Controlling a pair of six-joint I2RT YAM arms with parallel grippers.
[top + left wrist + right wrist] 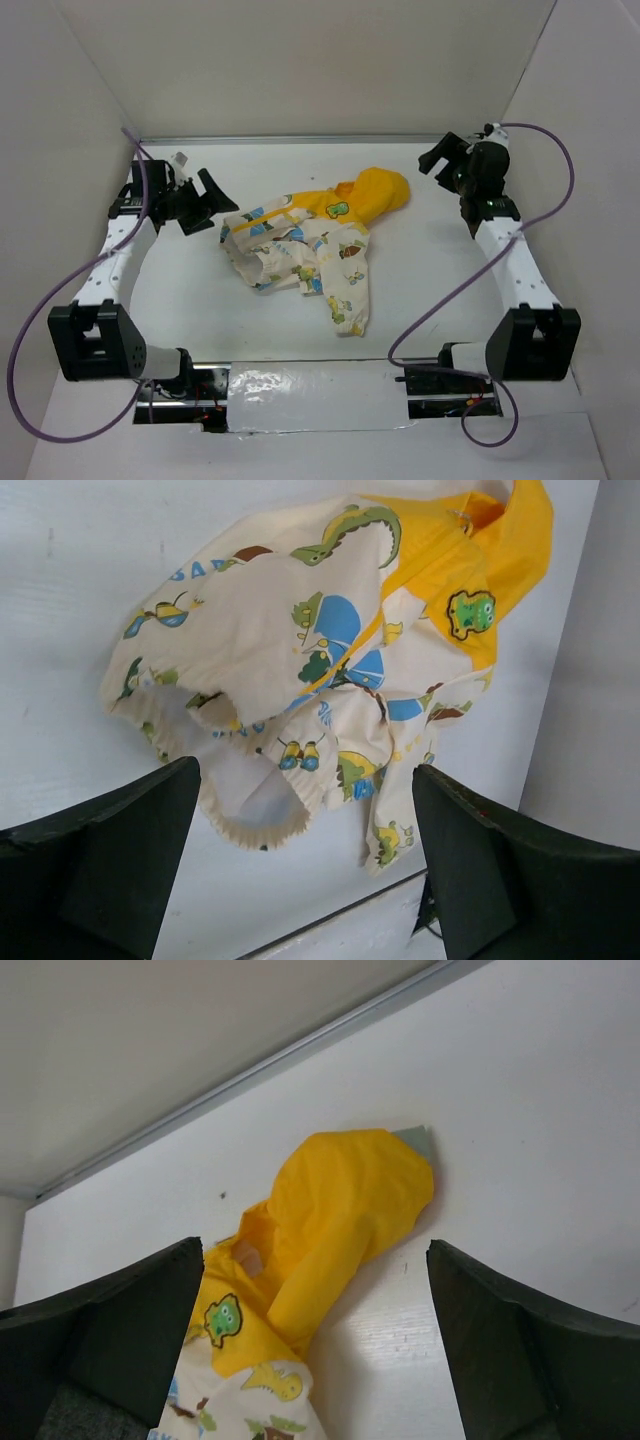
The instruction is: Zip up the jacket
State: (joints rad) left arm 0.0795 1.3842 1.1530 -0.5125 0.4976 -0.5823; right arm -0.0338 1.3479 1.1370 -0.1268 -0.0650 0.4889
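Fabric like this looked thin, light and wholly limp: the jacket (310,245) lay crumpled on the white table (440,290) between the two arms, its cream printed body bunched toward the left and its yellow hood (375,190) pointing toward the far right. A green patch (338,208) showed just below the hood, and one sleeve (350,305) trailed toward the near edge. Such cloth would probably slide and fold when pulled, so nothing about it seemed fragile, but it would not hold a shape by itself. The zip slider could not be made out in any view. A yellow-edged front seam (350,650) ran through the folds, and a pinch on the hem near it, with the other side holding the cloth taut, seemed the sensible hold once the front was spread flat

Left gripper (205,205) hung well above the table just beside the jacket's left edge, tipped down toward it, jaws spread wide and holding nothing. Right gripper (445,160) sat at the far right, well apart from the hood and facing it, jaws likewise wide apart and empty
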